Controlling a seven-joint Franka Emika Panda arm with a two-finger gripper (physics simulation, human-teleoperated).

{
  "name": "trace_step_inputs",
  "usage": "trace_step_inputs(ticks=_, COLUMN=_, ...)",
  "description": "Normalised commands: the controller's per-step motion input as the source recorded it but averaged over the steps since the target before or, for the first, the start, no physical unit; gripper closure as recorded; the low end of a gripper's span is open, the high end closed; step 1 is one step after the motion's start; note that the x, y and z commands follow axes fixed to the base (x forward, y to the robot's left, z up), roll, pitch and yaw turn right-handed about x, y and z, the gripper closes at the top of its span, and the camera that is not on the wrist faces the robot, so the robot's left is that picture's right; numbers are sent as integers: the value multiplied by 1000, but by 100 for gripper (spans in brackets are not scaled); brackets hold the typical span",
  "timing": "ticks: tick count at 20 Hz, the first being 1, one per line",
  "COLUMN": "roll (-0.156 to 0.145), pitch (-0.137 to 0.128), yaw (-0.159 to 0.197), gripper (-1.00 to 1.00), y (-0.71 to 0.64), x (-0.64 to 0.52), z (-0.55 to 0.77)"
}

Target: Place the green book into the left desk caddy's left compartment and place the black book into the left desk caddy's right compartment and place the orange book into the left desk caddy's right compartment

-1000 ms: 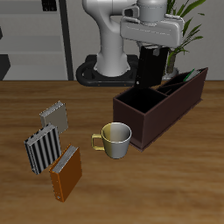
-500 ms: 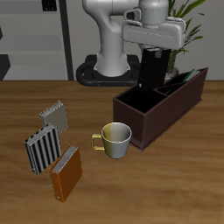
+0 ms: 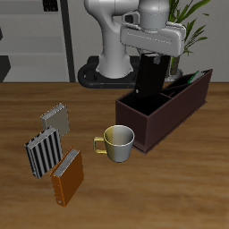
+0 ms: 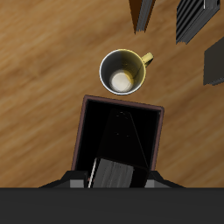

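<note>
hand clamped narrow on black book | book upright over left desk caddy | mug at caddy's 8 o'clock

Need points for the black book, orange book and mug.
black book (image 3: 149,76), exterior view, on its cover below the hand.
orange book (image 3: 68,180), exterior view, middle of its cover.
mug (image 4: 122,72), wrist view, on its pale inner wall.

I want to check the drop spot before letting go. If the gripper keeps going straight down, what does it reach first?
Most likely the floor of the open compartment in the desk caddy. The gripper holds the black book upright above that compartment, which looks empty in the wrist view, though depth is hard to judge.
</note>
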Motion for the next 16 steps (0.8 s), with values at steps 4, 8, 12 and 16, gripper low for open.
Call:
trace_step_inputs(ticks=4, roll=9, pitch=32, yaw=9, gripper=100, y=51, x=176, z=-173)
trace_step_inputs(ticks=8, roll=2, pitch=60, yaw=-13, gripper=100, y=-37, x=210, z=-277)
trace_step_inputs(ticks=12, roll=34, pitch=11, yaw=9, gripper=100, y=131, x=8, z=-142)
trace_step_inputs(ticks=16, roll=11, pitch=57, yaw=-28, gripper=100, y=-32, x=30, z=-166)
